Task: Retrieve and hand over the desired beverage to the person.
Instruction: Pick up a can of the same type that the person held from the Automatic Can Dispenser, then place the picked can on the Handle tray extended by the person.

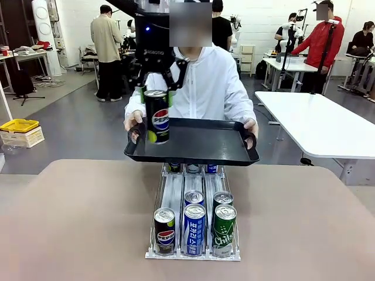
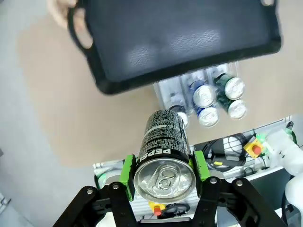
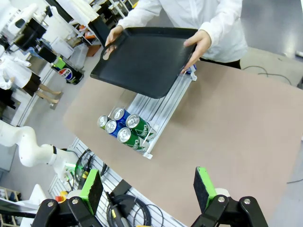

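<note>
Black tray (image 1: pixel 199 143) the person (image 1: pixel 205 82) holds hangs over the far end of the rack (image 1: pixel 174 190), so the far cans (image 1: pixel 193 168) are blocked from above. Still short of the tray, the left gripper (image 1: pixel 156 96) with its Pepsi can (image 1: pixel 157 120) is in the air. The tray's left end, middle and right are open, same for the near cans (image 1: pixel 194 225) and the tabletop (image 1: pixel 76 222) either side of the rack.

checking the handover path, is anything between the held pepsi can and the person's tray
Nothing visible does. The left gripper is shut on the Pepsi can, still short of the black tray held by the person; its surface is bare.
</note>
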`<control>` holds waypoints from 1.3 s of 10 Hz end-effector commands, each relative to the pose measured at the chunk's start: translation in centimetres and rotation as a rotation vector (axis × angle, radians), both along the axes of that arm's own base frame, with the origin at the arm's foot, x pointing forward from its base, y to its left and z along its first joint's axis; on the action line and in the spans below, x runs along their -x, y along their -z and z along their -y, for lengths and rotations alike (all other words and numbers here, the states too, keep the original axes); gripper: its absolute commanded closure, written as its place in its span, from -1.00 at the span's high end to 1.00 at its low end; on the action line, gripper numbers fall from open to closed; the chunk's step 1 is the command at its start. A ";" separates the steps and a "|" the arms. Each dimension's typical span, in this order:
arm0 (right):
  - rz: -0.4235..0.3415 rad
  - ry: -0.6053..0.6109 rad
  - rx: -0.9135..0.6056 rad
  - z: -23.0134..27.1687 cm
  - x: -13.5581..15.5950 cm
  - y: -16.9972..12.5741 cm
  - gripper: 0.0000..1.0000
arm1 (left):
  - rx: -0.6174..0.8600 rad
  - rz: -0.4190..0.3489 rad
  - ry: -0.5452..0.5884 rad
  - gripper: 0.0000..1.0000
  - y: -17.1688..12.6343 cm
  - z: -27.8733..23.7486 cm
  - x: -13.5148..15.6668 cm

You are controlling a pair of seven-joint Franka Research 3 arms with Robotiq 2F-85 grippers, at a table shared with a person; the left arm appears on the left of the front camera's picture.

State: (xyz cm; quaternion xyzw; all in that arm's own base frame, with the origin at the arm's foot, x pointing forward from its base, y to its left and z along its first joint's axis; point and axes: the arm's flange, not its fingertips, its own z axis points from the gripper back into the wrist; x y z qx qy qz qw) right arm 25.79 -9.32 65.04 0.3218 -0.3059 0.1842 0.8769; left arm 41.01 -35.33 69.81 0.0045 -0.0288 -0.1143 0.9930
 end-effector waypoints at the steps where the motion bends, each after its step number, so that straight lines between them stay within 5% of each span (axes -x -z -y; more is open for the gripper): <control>1: 0.009 -0.018 -0.016 0.0 -0.2 0.0 1.00 | 0.044 0.056 0.132 0.17 -2.1 2.7 -0.3; 4: 0.009 -0.018 -0.016 0.0 -0.2 0.0 1.00 | 0.053 0.028 0.224 0.17 -2.7 5.0 -0.2; 13: 0.009 -0.018 -0.016 0.0 -0.2 0.0 1.00 | 0.067 0.032 0.189 0.17 -1.5 4.6 0.6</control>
